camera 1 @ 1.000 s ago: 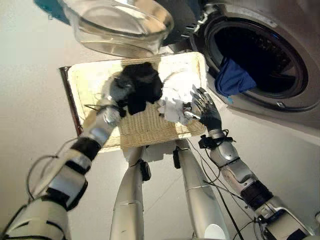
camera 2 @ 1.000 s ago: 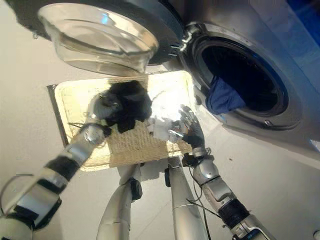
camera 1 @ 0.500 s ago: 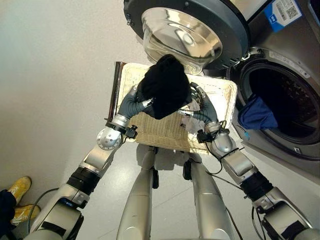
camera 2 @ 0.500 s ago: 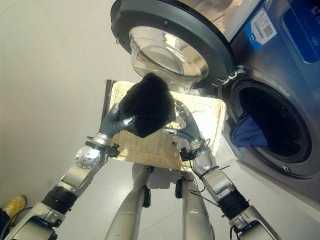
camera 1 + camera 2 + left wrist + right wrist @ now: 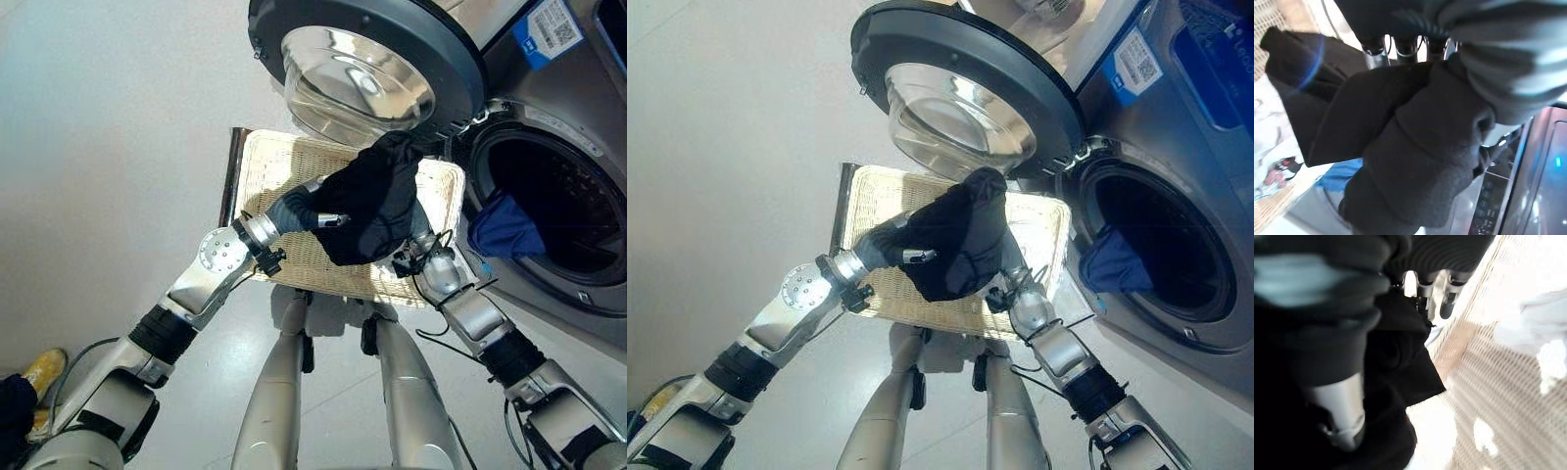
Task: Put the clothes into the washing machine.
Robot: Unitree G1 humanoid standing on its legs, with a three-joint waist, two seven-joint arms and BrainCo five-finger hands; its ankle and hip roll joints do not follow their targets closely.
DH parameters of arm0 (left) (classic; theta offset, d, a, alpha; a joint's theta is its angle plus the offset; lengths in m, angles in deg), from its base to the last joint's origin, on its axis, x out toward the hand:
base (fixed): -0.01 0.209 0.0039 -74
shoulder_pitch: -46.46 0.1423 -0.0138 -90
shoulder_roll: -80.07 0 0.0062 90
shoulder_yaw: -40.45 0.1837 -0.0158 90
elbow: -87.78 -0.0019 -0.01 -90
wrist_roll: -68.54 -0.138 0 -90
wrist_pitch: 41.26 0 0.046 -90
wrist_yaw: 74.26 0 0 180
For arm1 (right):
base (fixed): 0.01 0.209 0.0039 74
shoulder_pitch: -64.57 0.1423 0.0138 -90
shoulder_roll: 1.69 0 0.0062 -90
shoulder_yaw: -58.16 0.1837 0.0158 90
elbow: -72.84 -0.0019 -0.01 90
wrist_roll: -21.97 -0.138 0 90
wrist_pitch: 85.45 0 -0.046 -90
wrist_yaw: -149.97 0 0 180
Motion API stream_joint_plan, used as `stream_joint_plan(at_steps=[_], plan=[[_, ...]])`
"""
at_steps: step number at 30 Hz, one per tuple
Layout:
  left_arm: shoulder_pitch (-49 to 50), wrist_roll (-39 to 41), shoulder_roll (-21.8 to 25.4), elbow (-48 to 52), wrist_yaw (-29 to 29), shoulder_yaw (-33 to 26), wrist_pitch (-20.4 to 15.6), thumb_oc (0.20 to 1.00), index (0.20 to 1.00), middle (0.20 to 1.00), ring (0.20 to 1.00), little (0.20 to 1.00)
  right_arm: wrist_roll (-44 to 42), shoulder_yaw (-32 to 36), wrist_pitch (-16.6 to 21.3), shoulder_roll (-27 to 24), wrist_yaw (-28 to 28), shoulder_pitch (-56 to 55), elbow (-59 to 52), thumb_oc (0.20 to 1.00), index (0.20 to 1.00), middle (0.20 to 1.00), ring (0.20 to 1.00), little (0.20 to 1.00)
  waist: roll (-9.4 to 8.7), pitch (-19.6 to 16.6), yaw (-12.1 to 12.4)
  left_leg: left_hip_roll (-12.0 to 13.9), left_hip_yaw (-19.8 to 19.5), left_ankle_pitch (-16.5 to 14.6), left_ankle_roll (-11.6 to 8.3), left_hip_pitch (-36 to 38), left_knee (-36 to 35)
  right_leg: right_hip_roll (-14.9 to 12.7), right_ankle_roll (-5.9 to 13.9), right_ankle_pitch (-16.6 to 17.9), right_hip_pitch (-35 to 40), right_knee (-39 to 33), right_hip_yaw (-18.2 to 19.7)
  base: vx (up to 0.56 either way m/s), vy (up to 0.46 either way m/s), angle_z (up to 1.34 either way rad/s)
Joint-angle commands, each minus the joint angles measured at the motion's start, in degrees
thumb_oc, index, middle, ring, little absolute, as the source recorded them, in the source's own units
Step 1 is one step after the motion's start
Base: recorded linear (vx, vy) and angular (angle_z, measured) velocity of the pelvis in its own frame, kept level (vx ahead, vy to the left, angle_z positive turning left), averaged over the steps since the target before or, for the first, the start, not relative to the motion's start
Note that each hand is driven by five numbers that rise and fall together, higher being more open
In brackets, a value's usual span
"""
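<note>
A black garment [image 5: 377, 201] hangs in the air above the wicker basket [image 5: 265, 166], just left of the washing machine's round opening [image 5: 549, 211]. My left hand [image 5: 294, 209] reaches across from the left and is shut on the garment; its fingers [image 5: 1400, 46] show past the bunched black cloth [image 5: 1400, 147]. My right hand [image 5: 1422, 286] is under the garment's right side, with thumb and fingers spread open. A blue garment [image 5: 505, 223] lies at the drum's front lip.
The machine's door [image 5: 367, 59] stands open over the basket's far edge, close above the lifted garment. White clothes [image 5: 1547, 318] lie in the basket. A person's yellow shoe [image 5: 39, 372] is on the floor at the lower left.
The black garment has moved right, from over the basket's middle towards the drum opening, and now hangs longer. My left arm has stretched across after it. The view also shifted since the earliest frames.
</note>
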Motion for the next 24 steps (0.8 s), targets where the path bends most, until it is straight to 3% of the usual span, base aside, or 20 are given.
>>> stream_joint_plan(at_steps=[1, 3, 4, 8, 9, 10, 12, 16, 24], plan=[[-1.3, 2.0, -1.6, 8.6, -2.0, 0.9, -1.0, 0.2, 0.2, 0.2, 0.2, 0.2, -13.9, -1.0, 2.5, -1.8, -14.0, 2.7, -5.6, 1.0, 1.0, 1.0, 1.0, 1.0, 2.82, -0.7, -0.3, -0.1, 2.3, -1.2, -1.49, 0.5, -0.3, 0.6, 6.06, -0.2, 3.8, -2.0, 2.1, 0.0, -0.036, 0.02], [-0.8, 0.5, -1.1, 7.8, -5.8, 0.7, -0.8, 0.2, 0.2, 0.2, 0.2, 0.2, -20.7, -1.3, 1.4, -2.0, -19.8, 2.1, -7.1, 1.0, 1.0, 1.0, 1.0, 1.0, 2.58, -0.7, -0.2, -0.1, 2.1, -1.2, -1.56, 1.0, -0.4, 0.3, 6.23, -0.4, 4.5, -2.2, 1.7, -0.01, -0.049, 0.03], [-0.6, -1.4, -0.4, 6.4, -11.5, 0.3, -1.4, 0.2, 0.2, 0.2, 0.2, 0.2, -24.3, -1.3, 0.1, -2.2, -25.4, 1.8, -8.1, 1.0, 1.0, 1.0, 1.0, 1.0, 2.41, -0.7, 0.0, -0.1, 1.9, -1.0, -1.59, 0.5, -0.2, 0.3, 6.32, -0.1, 4.3, -2.4, 1.4, -0.01, -0.051, 0.05], [1.4, -6.6, 1.0, 2.7, -25.8, -2.6, -6.4, 0.2, 0.2, 0.2, 0.2, 0.2, -29.5, -1.0, -3.2, -4.0, -31.2, 0.6, -10.3, 1.0, 1.0, 1.0, 1.0, 1.0, 1.74, -0.7, 0.5, 0.1, 2.0, -0.6, -1.71, 0.6, -0.7, 0.3, 6.69, -0.1, 4.6, -2.7, 0.4, -0.01, -0.053, 0.09], [1.3, -6.7, 1.0, 2.7, -26.3, -2.8, -6.6, 0.2, 0.2, 0.2, 0.2, 0.2, -29.7, -0.8, -3.3, -4.2, -31.4, 0.7, -10.3, 1.0, 1.0, 1.0, 1.0, 1.0, 1.73, -0.7, 0.6, 0.1, 2.0, -0.5, -1.7, 0.3, -0.6, 0.3, 6.66, 0.1, 4.3, -2.8, 0.3, -0.01, -0.057, 0.01], [2.3, -9.7, 1.3, 1.9, -31.4, -4.6, -8.1, 0.2, 0.2, 0.2, 0.2, 0.2, -30.9, -0.2, -4.5, -4.9, -33.3, 0.2, -10.5, 1.0, 1.0, 1.0, 1.0, 1.0, 1.42, -0.7, 0.8, 0.2, 1.9, -0.5, -1.81, 0.2, -0.7, 0.3, 6.72, 0.1, 4.4, -3.0, 0.0, -0.02, -0.065, 0.0], [3.0, -11.2, 1.4, 0.8, -36.3, -6.6, -9.6, 0.2, 0.2, 0.2, 0.2, 0.2, -31.6, 0.2, -5.6, -5.2, -36.1, -0.5, -10.5, 1.0, 1.0, 1.0, 1.0, 1.0, 0.84, -0.7, 1.0, 0.3, 1.8, -0.6, -1.9, 0.3, -0.8, 0.3, 6.71, -0.3, 4.6, -2.8, -0.4, 0.0, -0.081, -0.02], [2.9, -12.8, 1.0, -0.9, -39.4, -8.7, -11.1, 0.2, 0.2, 0.2, 0.2, 0.2, -32.7, 0.8, -6.0, -6.0, -39.6, -0.5, -9.2, 1.0, 1.0, 1.0, 1.0, 1.0, 0.02, -0.7, 1.3, 0.4, 1.5, -0.7, -2.15, 0.1, -0.6, 0.2, 6.71, -0.3, 4.6, -2.8, -1.1, 0.0, -0.069, 0.01], [-1.7, -13.2, 1.3, -4.2, -36.9, -7.9, -7.1, 0.2, 0.2, 0.2, 0.2, 0.2, -41.1, 1.9, -6.2, -4.4, -44.8, 0.9, -8.1, 1.0, 1.0, 1.0, 1.0, 1.0, -0.69, -0.7, 1.2, 0.1, 1.1, -0.8, -2.37, -0.4, 0.1, 0.2, 6.71, -0.1, 4.4, -3.1, -1.5, 0.0, -0.03, 0.0]])
